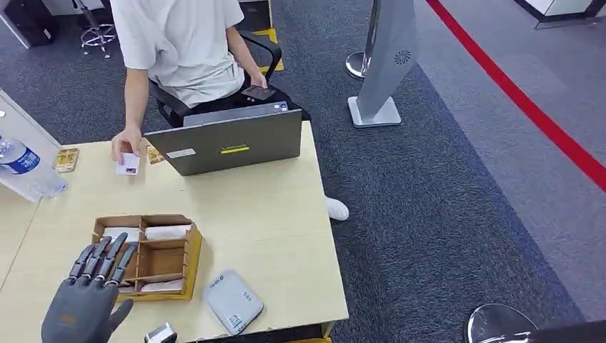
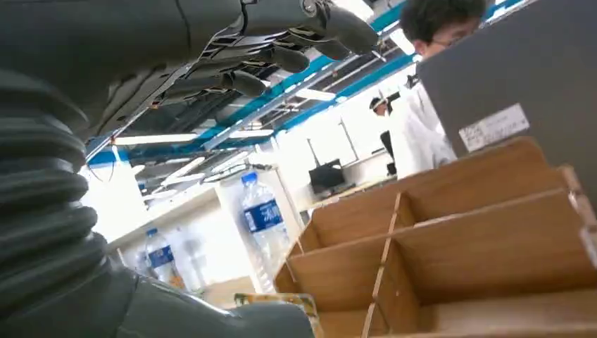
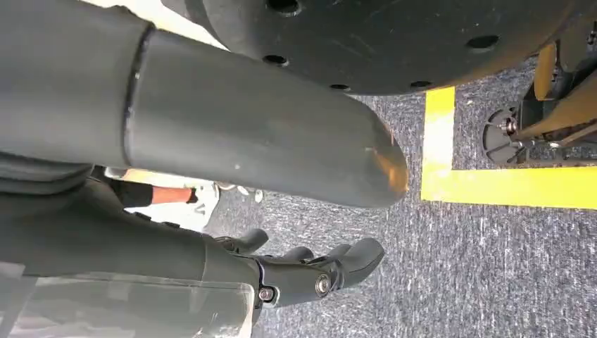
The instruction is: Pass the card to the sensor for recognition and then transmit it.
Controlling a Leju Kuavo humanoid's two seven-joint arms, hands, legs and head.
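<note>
My left hand [image 1: 86, 293] hovers at the table's near left, holding nothing. Its fingers [image 1: 107, 257] are stretched out and apart over the near left corner of a wooden compartment box [image 1: 189, 261]. White cards [image 1: 168, 231] lie in the box's compartments. In the left wrist view the fingers [image 2: 281, 42] stretch above the box [image 2: 450, 239]. A grey-white sensor pad [image 1: 234, 301] lies right of the box near the front edge. My right hand [image 3: 310, 271] hangs beside my body above the carpet, its fingers loose and holding nothing.
A person sits behind a grey laptop [image 1: 232, 141] with one hand on a white card [image 1: 128, 163]. A water bottle [image 1: 21, 161] and a small yellow card [image 1: 66, 158] are at the far left. A small device [image 1: 161, 334] sits at the front edge.
</note>
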